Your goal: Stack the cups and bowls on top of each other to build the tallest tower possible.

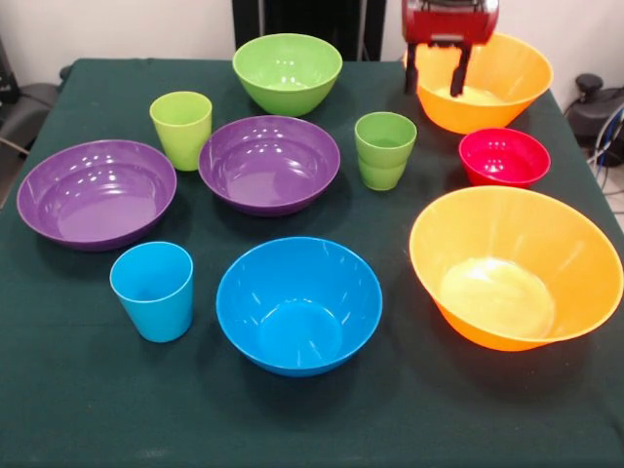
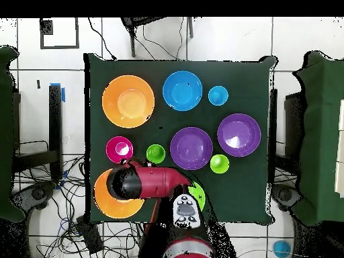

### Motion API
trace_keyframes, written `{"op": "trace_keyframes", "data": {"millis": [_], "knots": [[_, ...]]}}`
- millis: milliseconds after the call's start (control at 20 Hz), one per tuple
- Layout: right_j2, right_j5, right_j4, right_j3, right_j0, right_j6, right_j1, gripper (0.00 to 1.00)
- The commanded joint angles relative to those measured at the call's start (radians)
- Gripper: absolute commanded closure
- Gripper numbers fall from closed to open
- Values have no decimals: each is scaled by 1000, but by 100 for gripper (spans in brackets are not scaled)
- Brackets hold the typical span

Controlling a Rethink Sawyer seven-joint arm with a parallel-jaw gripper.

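1. The red and black gripper (image 1: 440,80) hangs at the table's far side with its two dark fingers (image 1: 460,74) apart and no piece held up between them; the jaws stand open.
2. The tips hang near the far glossy orange plastic bowl (image 1: 502,88), above the gap between the small red bowl and the green cup; the front view shows one finger against the bowl's inner wall and the other outside the rim, though whether the rim lies between the jaws, or whether anything touches, cannot be told.
3. In the overhead view the arm's red wrist (image 2: 144,181) covers the upper part of that same bowl (image 2: 111,205).
4. No tower exists yet; every piece stands alone on the dark green tablecloth (image 1: 58,390).
5. Nearest neighbours of the far bowl are the small glossy red plastic bowl (image 1: 504,156), just beside it, and the ridged green plastic cup (image 1: 384,149), a little farther towards the middle.
6. The second big orange plastic bowl (image 1: 517,268) sits at the near edge, well apart from the gripper; as judged, it is the likely base.
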Motion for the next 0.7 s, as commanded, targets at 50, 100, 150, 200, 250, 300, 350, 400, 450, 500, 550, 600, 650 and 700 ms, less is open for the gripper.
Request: {"op": "trace_keyframes", "data": {"millis": [50, 100, 150, 200, 250, 300, 350, 400, 450, 500, 550, 600, 650, 700], "knots": [[76, -58, -41, -160, -1, 52, 156, 0], [71, -50, -54, -178, -3, 35, 169, 0], [66, -42, -66, -195, -6, 19, 182, 0], [60, -32, -77, -211, -5, 6, 192, 0], [44, -16, -97, -236, 4, -14, 206, 0], [39, -10, -107, -248, 4, -20, 214, 0], [43, -19, -116, -255, -4, -22, 224, 0], [48, -25, -123, -257, -12, -19, 228, 0], [53, -31, -129, -259, -20, -17, 232, 0], [59, -37, -136, -261, -27, -15, 236, 0], [68, -44, -138, -251, -38, -6, 234, 0], [74, -46, -142, -248, -42, 0, 233, 0], [79, -47, -146, -244, -47, 3, 235, 0], [84, -47, -150, -241, -52, 6, 237, 0]]}}
